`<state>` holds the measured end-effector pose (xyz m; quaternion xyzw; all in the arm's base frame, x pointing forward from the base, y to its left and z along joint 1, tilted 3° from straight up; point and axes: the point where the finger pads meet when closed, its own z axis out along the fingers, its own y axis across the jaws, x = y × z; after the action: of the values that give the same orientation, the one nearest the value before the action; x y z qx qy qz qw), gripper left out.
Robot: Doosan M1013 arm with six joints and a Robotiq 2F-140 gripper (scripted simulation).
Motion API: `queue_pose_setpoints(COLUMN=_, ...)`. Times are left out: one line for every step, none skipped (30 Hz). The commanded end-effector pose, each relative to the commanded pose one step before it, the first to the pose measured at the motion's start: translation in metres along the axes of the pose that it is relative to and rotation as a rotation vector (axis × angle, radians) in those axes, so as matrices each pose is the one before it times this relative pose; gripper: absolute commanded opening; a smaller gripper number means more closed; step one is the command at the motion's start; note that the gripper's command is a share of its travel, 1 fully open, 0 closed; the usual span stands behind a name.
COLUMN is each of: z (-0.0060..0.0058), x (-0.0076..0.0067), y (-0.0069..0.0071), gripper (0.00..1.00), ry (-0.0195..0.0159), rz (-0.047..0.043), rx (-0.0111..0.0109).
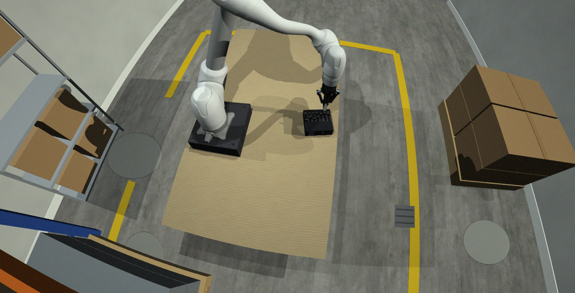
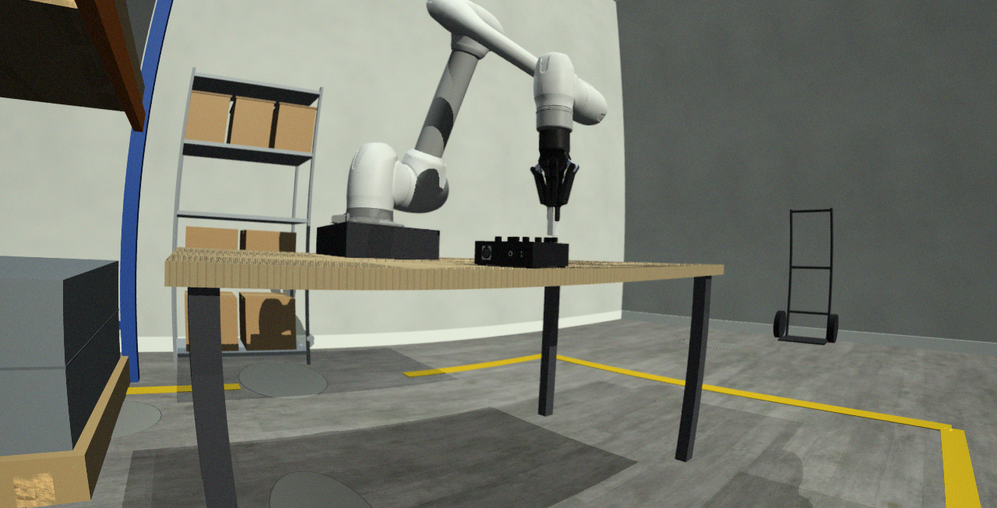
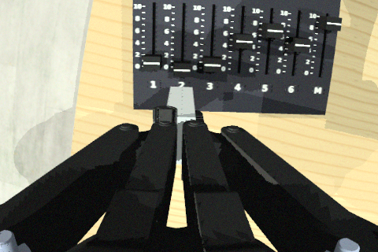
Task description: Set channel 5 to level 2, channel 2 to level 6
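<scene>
The black lighting desk lies on the wooden table, also seen in the overhead view and the side view. It has faders marked 1 to 6 and M. The channel 2 knob sits at the bottom of its slot, near 0. The channel 5 knob sits high, around 6. My gripper is shut, and a grey peg sticks out from between the fingertips. The peg's tip hovers by the desk's near edge, in line with channel 2, slightly above the desk.
The robot's black base stands on the table to the left of the desk. The table's right edge runs close beside the desk. Channel 1 and 3 knobs sit low, channel 4 and 6 knobs mid-height, and the M knob near the top.
</scene>
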<state>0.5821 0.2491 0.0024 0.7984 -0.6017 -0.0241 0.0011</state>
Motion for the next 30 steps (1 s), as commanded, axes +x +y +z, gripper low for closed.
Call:
queue_pose_setpoints(z=0.00036, x=-0.00004, y=0.00000, gripper=0.10, ry=-0.00021, rz=-0.00003, rx=0.00010)
queue_pose_setpoints(z=0.00035, x=0.00000, y=0.00000, gripper=0.10, ry=0.00000, rz=0.00000, rx=0.00000)
queue_pose_setpoints(z=0.00043, x=0.00000, y=0.00000, gripper=0.10, ry=0.00000, rz=0.00000, rx=0.00000)
queue_pose_setpoints(z=0.00050, x=0.00000, y=0.00000, gripper=0.10, ry=0.00000, rz=0.00000, rx=0.00000)
queue_pose_setpoints(z=0.00057, x=0.00000, y=0.00000, gripper=0.10, ry=0.00000, rz=0.00000, rx=0.00000)
queue_pose_setpoints(z=0.00063, x=0.00000, y=0.00000, gripper=0.10, ry=0.00000, rz=0.00000, rx=0.00000)
queue_pose_setpoints(z=0.00068, x=0.00000, y=0.00000, gripper=0.10, ry=0.00000, rz=0.00000, rx=0.00000)
queue_pose_setpoints(z=0.00071, x=0.00000, y=0.00000, gripper=0.10, ry=0.00000, rz=0.00000, rx=0.00000)
queue_pose_setpoints(z=0.00073, x=0.00000, y=0.00000, gripper=0.10, ry=0.00000, rz=0.00000, rx=0.00000)
queue_pose_setpoints(z=0.00075, x=0.00000, y=0.00000, gripper=0.10, ry=0.00000, rz=0.00000, rx=0.00000)
queue_pose_setpoints(z=0.00075, x=0.00000, y=0.00000, gripper=0.10, ry=0.00000, rz=0.00000, rx=0.00000)
queue_pose_setpoints(z=0.00073, x=0.00000, y=0.00000, gripper=0.10, ry=0.00000, rz=0.00000, rx=0.00000)
queue_pose_setpoints(z=0.00071, x=0.00000, y=0.00000, gripper=0.10, ry=0.00000, rz=0.00000, rx=0.00000)
queue_pose_setpoints(z=0.00066, x=0.00000, y=0.00000, gripper=0.10, ry=0.00000, rz=0.00000, rx=0.00000)
queue_pose_setpoints(z=0.00000, x=0.00000, y=0.00000, gripper=0.10, ry=0.00000, rz=0.00000, rx=0.00000)
queue_pose_setpoints(z=0.00000, x=0.00000, y=0.00000, gripper=0.10, ry=0.00000, rz=0.00000, rx=0.00000)
queue_pose_setpoints(z=0.00061, x=0.00000, y=0.00000, gripper=0.10, ry=0.00000, rz=0.00000, rx=0.00000)
queue_pose_setpoints(z=0.00056, x=0.00000, y=0.00000, gripper=0.10, ry=0.00000, rz=0.00000, rx=0.00000)
queue_pose_setpoints(z=0.00049, x=0.00000, y=0.00000, gripper=0.10, ry=0.00000, rz=0.00000, rx=0.00000)
queue_pose_setpoints(z=0.00042, x=0.00000, y=0.00000, gripper=0.10, ry=0.00000, rz=0.00000, rx=0.00000)
queue_pose_setpoints(z=0.00034, x=0.00000, y=0.00000, gripper=0.10, ry=0.00000, rz=0.00000, rx=0.00000)
queue_pose_setpoints(z=0.00027, x=0.00000, y=0.00000, gripper=0.10, ry=0.00000, rz=0.00000, rx=0.00000)
queue_pose_setpoints(z=0.00019, x=0.00000, y=0.00000, gripper=0.10, ry=0.00000, rz=0.00000, rx=0.00000)
queue_pose_setpoints(z=0.00013, x=0.00000, y=0.00000, gripper=0.10, ry=0.00000, rz=0.00000, rx=0.00000)
queue_pose_setpoints(z=0.00007, x=0.00000, y=0.00000, gripper=0.10, ry=0.00000, rz=0.00000, rx=0.00000)
queue_pose_setpoints(z=0.00003, x=0.00000, y=0.00000, gripper=0.10, ry=0.00000, rz=0.00000, rx=0.00000)
queue_pose_setpoints(z=0.00000, x=0.00000, y=0.00000, gripper=0.10, ry=0.00000, rz=0.00000, rx=0.00000)
queue_pose_setpoints(z=0.00000, x=0.00000, y=0.00000, gripper=0.10, ry=0.00000, rz=0.00000, rx=0.00000)
queue_pose_setpoints(z=0.00000, x=0.00000, y=0.00000, gripper=0.10, ry=0.00000, rz=0.00000, rx=0.00000)
queue_pose_setpoints(z=0.00000, x=0.00000, y=0.00000, gripper=0.10, ry=0.00000, rz=0.00000, rx=0.00000)
